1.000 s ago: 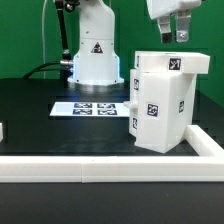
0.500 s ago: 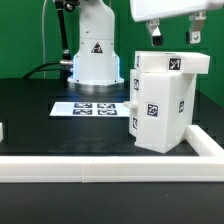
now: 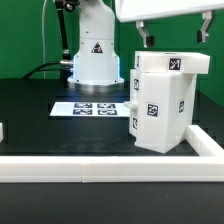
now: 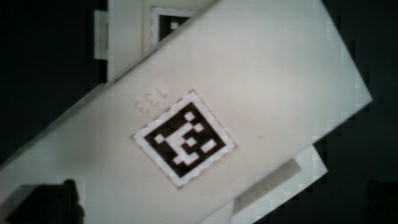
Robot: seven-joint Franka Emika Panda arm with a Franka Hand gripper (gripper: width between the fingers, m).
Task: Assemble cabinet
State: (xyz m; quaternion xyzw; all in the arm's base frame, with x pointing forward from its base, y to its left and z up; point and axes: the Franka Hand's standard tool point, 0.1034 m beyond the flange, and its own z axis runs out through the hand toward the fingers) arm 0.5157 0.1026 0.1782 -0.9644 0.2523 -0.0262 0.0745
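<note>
The white cabinet (image 3: 160,100) stands upright on the black table at the exterior view's right, close to the rail corner, with tags on its top and front faces. My gripper (image 3: 175,33) hangs just above its top, open and empty, with one finger (image 3: 144,36) over the cabinet's left side and the other near its right side. In the wrist view the cabinet's top panel (image 4: 214,90) fills the picture, with a tag (image 4: 183,140) in its middle. A dark fingertip (image 4: 54,203) shows at the picture's edge.
The marker board (image 3: 95,107) lies flat on the table to the left of the cabinet. A long low white border rail (image 3: 100,166) runs along the front and turns back at the right. The robot base (image 3: 92,55) stands behind. A small white part (image 3: 2,130) shows at the left edge.
The hand has turned above the cabinet. Its fingers, already wide apart a second ago, now stand across the cabinet's top. The cabinet has not moved.
</note>
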